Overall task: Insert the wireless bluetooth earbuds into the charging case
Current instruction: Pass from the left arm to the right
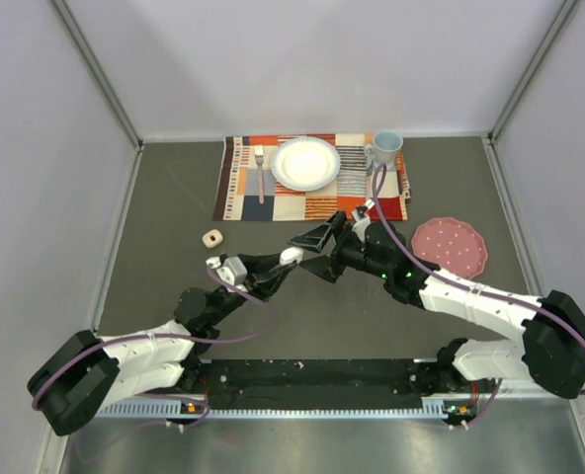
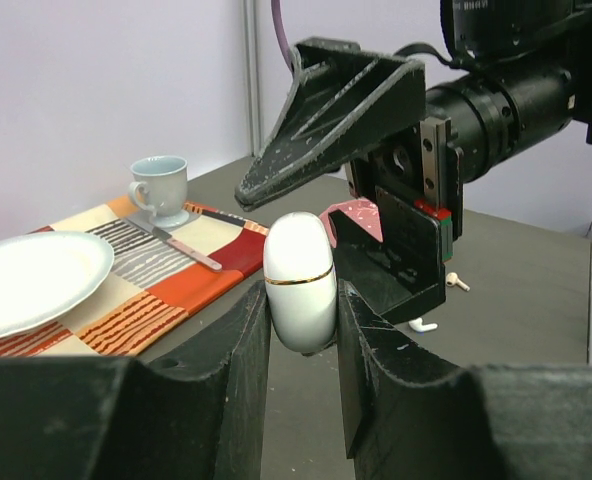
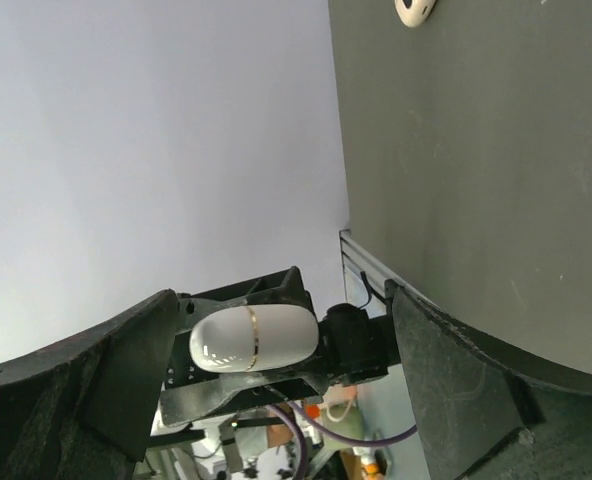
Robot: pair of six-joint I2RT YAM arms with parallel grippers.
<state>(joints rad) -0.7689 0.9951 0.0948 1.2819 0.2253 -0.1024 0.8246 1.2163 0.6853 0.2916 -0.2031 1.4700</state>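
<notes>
The charging case (image 2: pixel 299 280) is held upright in the left claw (image 2: pixel 301 305) at centre; the right claw (image 2: pixel 291 205) is spread wide around it. Two earbuds (image 2: pixel 457 282) are seen ungripped on the tabletop (image 2: pixel 536 300), lower right.

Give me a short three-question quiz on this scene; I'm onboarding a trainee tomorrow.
1. True or false: the left pincer is shut on the white charging case.
2. Where do the two earbuds lie? A) in the cup B) on the bare table C) on the plate
3. Fill in: the right pincer stands ___, with one finger on either side of the case, not touching it.

Key: 1 true; 2 B; 3 open.
</notes>
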